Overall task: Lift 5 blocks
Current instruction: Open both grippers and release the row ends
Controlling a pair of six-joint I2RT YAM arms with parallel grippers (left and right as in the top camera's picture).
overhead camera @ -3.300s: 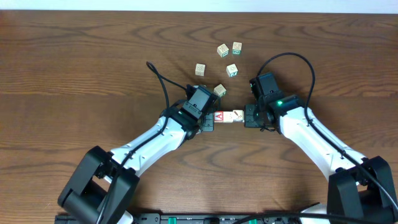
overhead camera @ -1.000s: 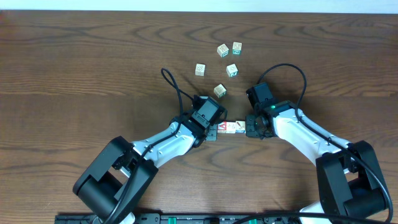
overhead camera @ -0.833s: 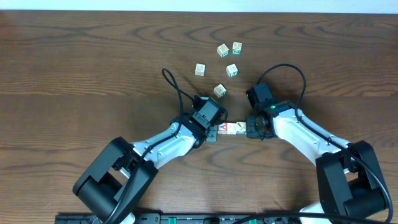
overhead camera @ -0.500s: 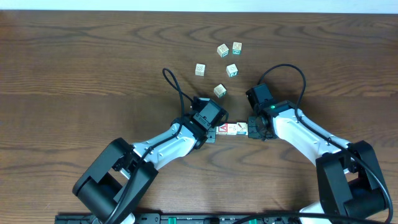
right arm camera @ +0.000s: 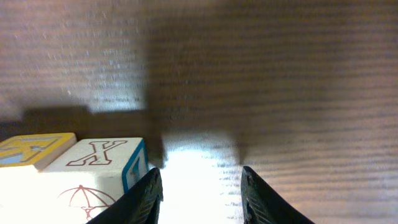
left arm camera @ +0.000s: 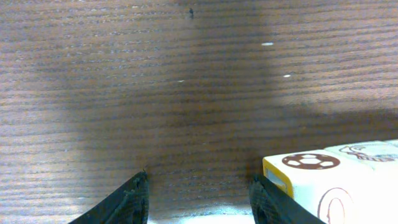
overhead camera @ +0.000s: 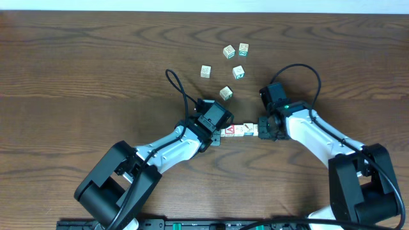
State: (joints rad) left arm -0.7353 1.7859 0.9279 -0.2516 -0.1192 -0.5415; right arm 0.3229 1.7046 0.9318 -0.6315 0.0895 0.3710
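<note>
Found the left gripper (left arm camera: pixel 199 193) parted over bare table (left arm camera: pixel 186 93), holding nothing. Saw the row of blocks (left arm camera: pixel 323 183) just outside one finger, touching it or nearly so. Found the right gripper (right arm camera: pixel 200 186) likewise parted and empty, with that row's other end, an X-printed block (right arm camera: pixel 99 165), just beside its finger. Counted five loose blocks (overhead camera: pixel 225 93) farther out beyond both grippers, scattered on the wood.
</note>
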